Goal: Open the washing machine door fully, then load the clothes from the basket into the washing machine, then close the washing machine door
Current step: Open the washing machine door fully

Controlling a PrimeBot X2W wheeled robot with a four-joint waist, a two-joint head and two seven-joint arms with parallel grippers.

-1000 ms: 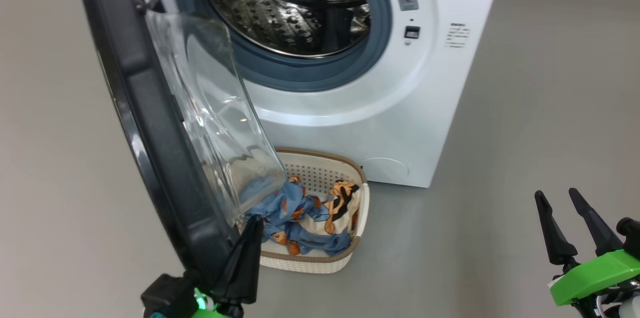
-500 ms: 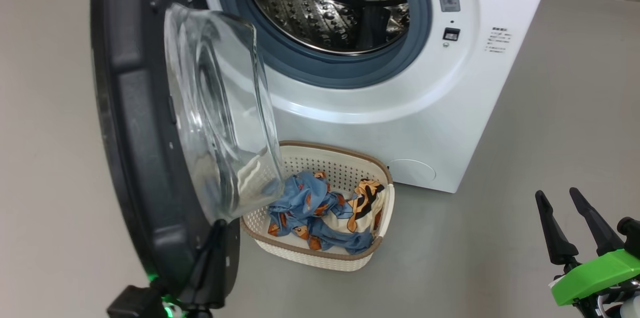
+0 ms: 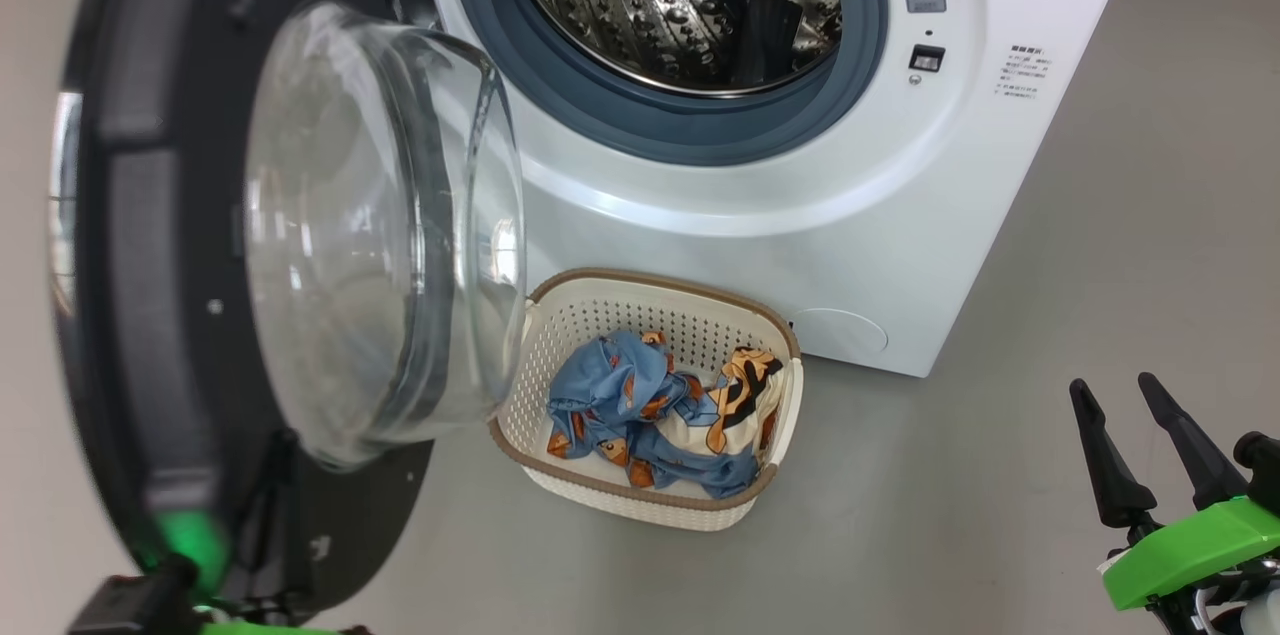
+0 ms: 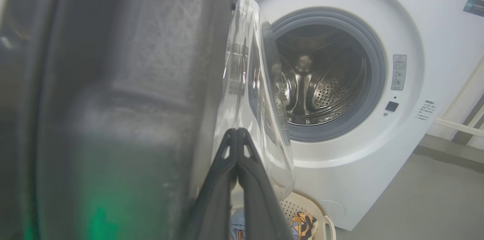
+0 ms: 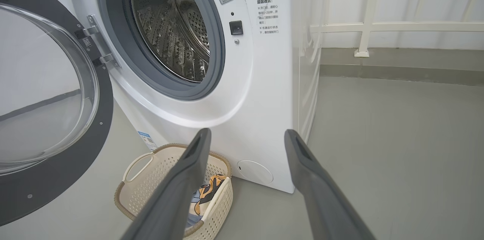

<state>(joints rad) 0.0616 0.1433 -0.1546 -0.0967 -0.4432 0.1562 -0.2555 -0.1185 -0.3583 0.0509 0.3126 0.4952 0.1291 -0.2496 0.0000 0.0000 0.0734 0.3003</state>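
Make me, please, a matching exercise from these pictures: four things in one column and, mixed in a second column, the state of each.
Column A
1. washing machine door
2. clothes
3. left tool
4. right tool

Column B
a. fingers pressed together
b. heaped in the basket
c. swung wide open
d. fingers spread apart, holding nothing

Pairs: 1-c; 2-b; 3-a; 4-d

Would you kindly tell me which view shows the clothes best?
The head view: the clothes lie unobstructed in the basket. Left wrist view catches a scrap at its bottom edge; in the right wrist view, the right end effector partly hides them.
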